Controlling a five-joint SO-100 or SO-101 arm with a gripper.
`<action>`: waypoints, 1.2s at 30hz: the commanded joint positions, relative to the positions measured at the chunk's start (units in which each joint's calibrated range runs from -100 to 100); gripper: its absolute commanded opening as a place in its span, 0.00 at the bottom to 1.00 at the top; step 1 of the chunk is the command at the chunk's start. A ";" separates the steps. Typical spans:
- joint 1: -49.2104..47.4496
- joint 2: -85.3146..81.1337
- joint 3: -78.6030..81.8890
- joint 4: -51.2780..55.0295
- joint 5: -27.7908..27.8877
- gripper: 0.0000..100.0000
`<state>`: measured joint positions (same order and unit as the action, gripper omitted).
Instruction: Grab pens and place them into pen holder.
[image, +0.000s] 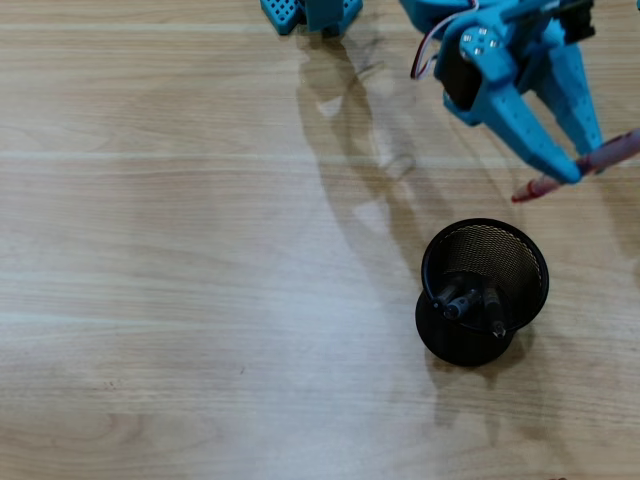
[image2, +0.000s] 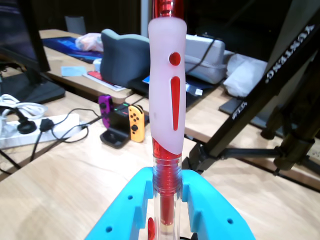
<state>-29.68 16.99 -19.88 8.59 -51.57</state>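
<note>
My blue gripper (image: 578, 166) is shut on a red pen (image: 585, 164) with a pale pink grip, at the upper right of the overhead view. The pen lies tilted, its red tip pointing down-left above the table, up and to the right of the holder. In the wrist view the pen (image2: 167, 100) stands straight up between the two blue fingers (image2: 200, 210), which press on its clear barrel. The black mesh pen holder (image: 485, 290) stands on the wooden table and has dark pens (image: 468, 298) inside it.
The arm's blue base (image: 310, 14) sits at the top edge of the overhead view. The wrist view looks out past the table to a black tripod (image2: 260, 100), a desk with a game controller dock (image2: 122, 125) and cables (image2: 30, 125).
</note>
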 joint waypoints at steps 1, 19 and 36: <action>1.93 -4.38 4.76 -8.18 -0.26 0.02; 5.31 -3.36 29.29 -38.79 -3.03 0.03; 4.76 -5.99 31.37 -38.16 0.42 0.02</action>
<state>-25.01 16.74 11.54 -29.31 -53.24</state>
